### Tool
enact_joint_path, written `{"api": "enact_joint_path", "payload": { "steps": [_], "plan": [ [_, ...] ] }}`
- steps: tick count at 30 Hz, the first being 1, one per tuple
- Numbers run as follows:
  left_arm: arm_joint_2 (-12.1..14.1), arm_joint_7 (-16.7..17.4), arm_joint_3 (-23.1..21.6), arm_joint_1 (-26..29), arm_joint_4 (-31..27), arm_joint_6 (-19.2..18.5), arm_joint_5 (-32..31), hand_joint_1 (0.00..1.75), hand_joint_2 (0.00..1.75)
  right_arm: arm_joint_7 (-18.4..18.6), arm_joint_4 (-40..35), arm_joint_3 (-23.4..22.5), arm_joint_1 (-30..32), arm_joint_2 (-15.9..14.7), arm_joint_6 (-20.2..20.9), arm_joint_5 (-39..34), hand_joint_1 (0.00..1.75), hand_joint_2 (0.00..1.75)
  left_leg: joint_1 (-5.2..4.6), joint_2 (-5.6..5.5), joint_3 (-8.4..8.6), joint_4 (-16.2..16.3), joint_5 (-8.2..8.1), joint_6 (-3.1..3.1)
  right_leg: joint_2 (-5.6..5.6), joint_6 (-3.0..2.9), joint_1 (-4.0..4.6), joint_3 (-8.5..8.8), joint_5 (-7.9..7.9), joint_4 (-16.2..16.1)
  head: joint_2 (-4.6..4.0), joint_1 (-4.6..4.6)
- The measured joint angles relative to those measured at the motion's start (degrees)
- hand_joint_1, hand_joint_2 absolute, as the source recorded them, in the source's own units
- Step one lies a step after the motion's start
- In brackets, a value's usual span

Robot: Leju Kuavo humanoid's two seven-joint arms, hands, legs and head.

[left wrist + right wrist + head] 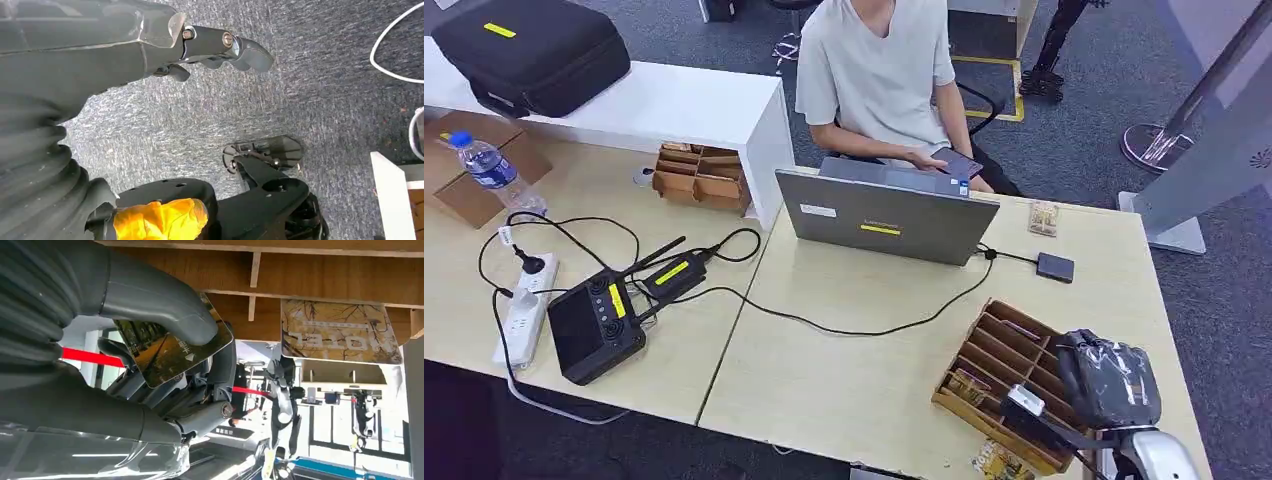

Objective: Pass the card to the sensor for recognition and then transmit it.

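In the right wrist view my right hand (150, 370) pinches a card (172, 352) with a tree-lined picture between thumb and fingers. It is close to the wooden slotted organizer (320, 275), where another card (340, 332) with bare branches sits in a slot. From the head view my right hand (1109, 380) hovers over the organizer (999, 370) at the table's near right. The small dark sensor box (1055, 267) lies beyond it, wired to the laptop (884, 215). My left hand (220, 47) hangs over the carpet, holding nothing, fingers loosely extended.
A person (879, 70) sits behind the laptop holding a phone (954, 162). A loose card (1001, 463) lies at the table's front edge and a small packet (1043, 217) right of the laptop. A controller (596, 327), power strip (527, 305), cables and bottle (492, 172) crowd the left.
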Motion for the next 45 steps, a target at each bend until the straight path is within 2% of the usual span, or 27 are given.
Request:
{"api": "enact_joint_path", "payload": {
  "steps": [16, 35, 38, 41, 45],
  "plan": [
    [0.02, 0.68, 0.0, 0.06, 0.0, -0.52, -0.33, 0.0, 1.75, 0.02, -5.07, -0.39, -4.36, -0.66, 1.07, -0.17, 1.75, 1.75, 0.0, 0.01, 0.01, 0.0, 0.0, 0.0, 0.01, 0.0, 0.0, 0.0, 0.01, 0.0, 0.0, 0.0],
    [0.02, 0.7, 0.0, 0.04, 0.02, -0.63, -0.7, 0.0, 1.75, 0.22, -5.2, -0.09, -8.95, -1.11, 1.44, -0.72, 1.75, 1.75, 0.0, 0.0, 0.0, 0.0, 0.0, 0.0, 0.01, 0.0, 0.0, 0.0, 0.01, 0.0, 0.0, 0.0],
    [0.0, 0.7, 0.0, 0.04, 0.0, -0.65, -0.81, 0.0, 1.75, 0.42, -5.16, 0.02, -9.28, -1.11, 0.88, -0.42, 1.75, 1.75, 0.0, 0.0, -0.01, 0.0, 0.0, 0.0, 0.01, 0.0, 0.0, 0.0, 0.01, 0.0, 0.0, 0.0],
    [0.0, 0.72, 0.0, 0.03, 0.0, -0.7, -1.29, 0.0, 1.75, 0.46, -4.74, 0.28, -10.5, -1.09, -1.78, 0.4, 1.75, 1.75, 0.0, 0.02, -0.02, 0.0, 0.0, 0.0, 0.02, 0.0, 0.0, 0.01, 0.01, 0.01, 0.0, 0.0],
    [-0.04, 0.74, -0.13, -0.03, 0.0, -0.9, -2.12, 0.0, 1.75, 0.35, -2.64, 1.4, -14.59, -0.39, -3.19, 1.79, 1.75, 1.75, 0.0, 0.1, -0.01, 0.0, 0.04, -0.03, 0.1, -0.02, 0.0, 0.0, 0.07, 0.04, 0.0, 0.0]
  ]
}}
